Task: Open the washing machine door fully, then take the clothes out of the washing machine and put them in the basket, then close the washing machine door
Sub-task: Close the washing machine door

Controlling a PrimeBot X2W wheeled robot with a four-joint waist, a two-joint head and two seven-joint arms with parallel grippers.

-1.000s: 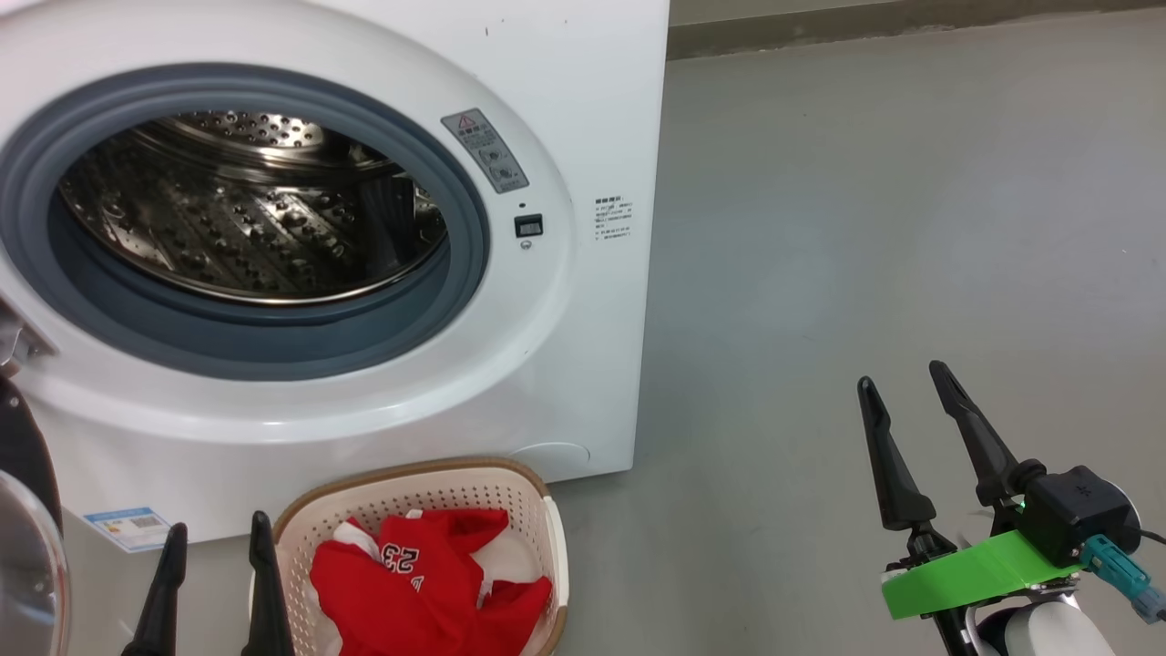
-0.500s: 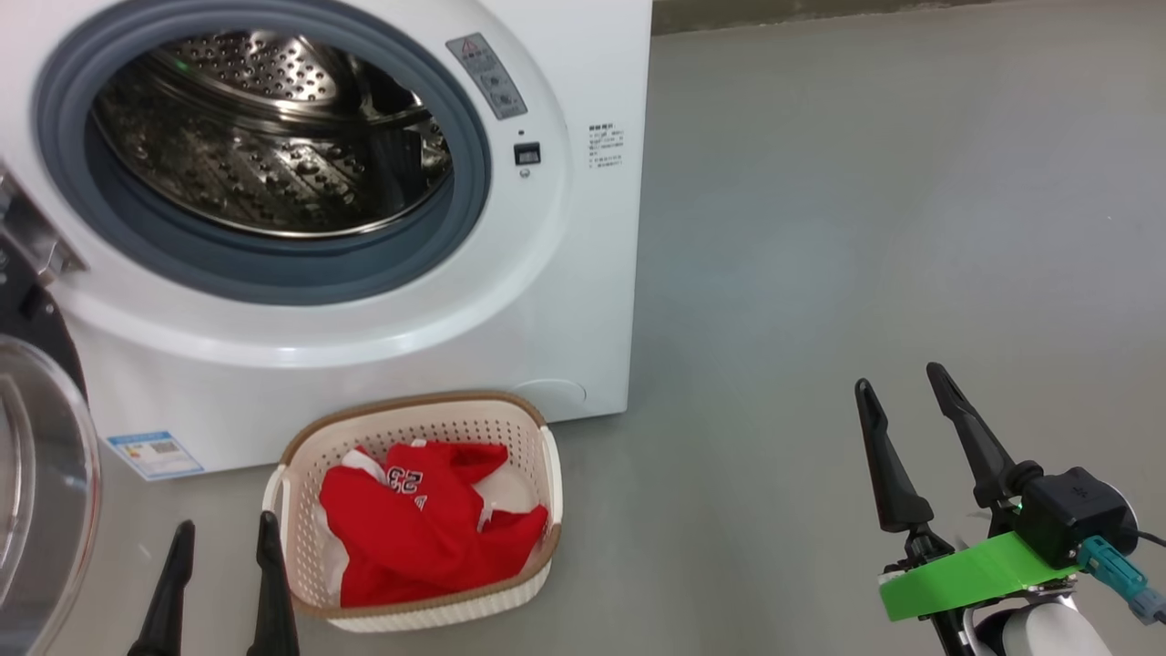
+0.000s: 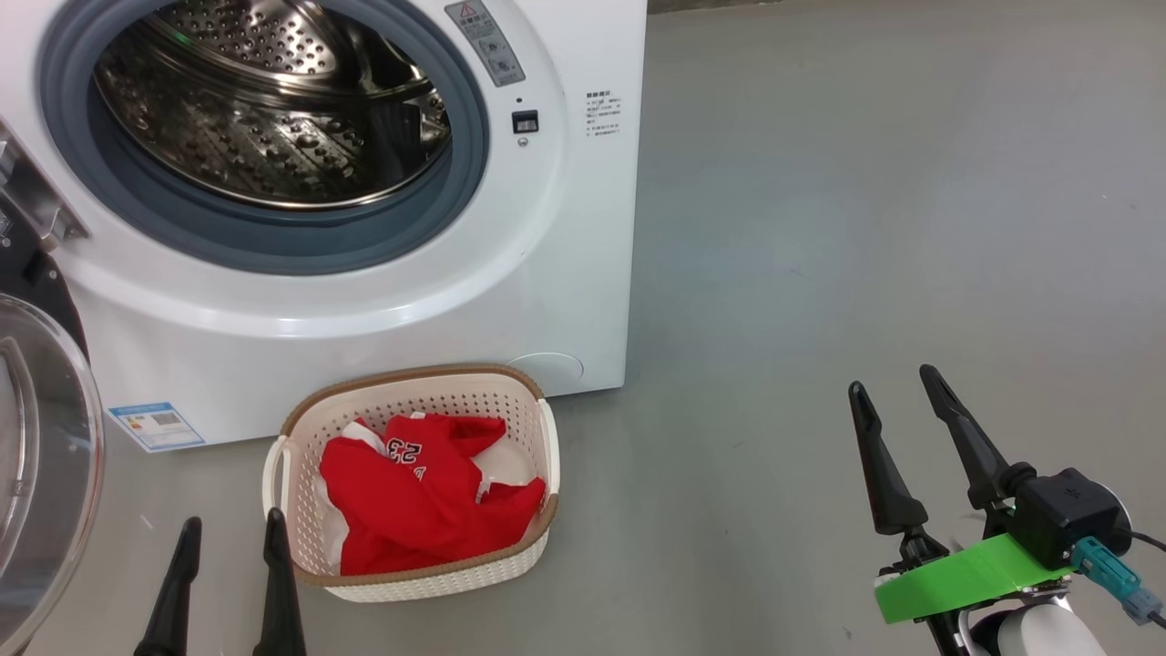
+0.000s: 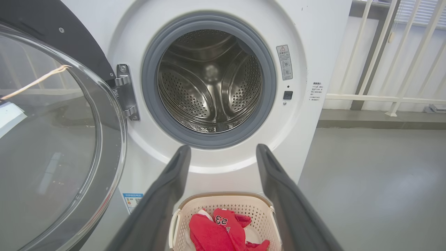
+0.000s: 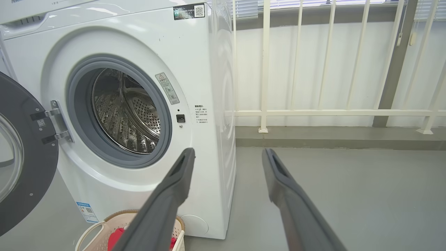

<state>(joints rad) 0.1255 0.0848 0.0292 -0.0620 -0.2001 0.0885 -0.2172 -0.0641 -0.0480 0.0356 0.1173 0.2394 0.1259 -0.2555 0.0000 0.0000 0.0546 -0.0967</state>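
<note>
Head view: the washing machine [image 3: 565, 228] stands with its door [image 3: 41, 456] swung wide at the left edge. The basket [image 3: 410, 373] sits on the floor [image 3: 820, 273] just before the machine, with the red and white clothes [image 3: 419, 510] heaped inside. The left fingers [image 3: 277, 592] are spread apart beside the basket, holding nothing. The right fingers [image 3: 882, 474] are spread too, well apart over bare floor.

Left wrist view: the steel drum [image 4: 209, 80] shows through the open mouth, with the basket and clothes below between the fingers.

Right wrist view: the machine, the basket's corner and a white railing [image 5: 264, 69].
</note>
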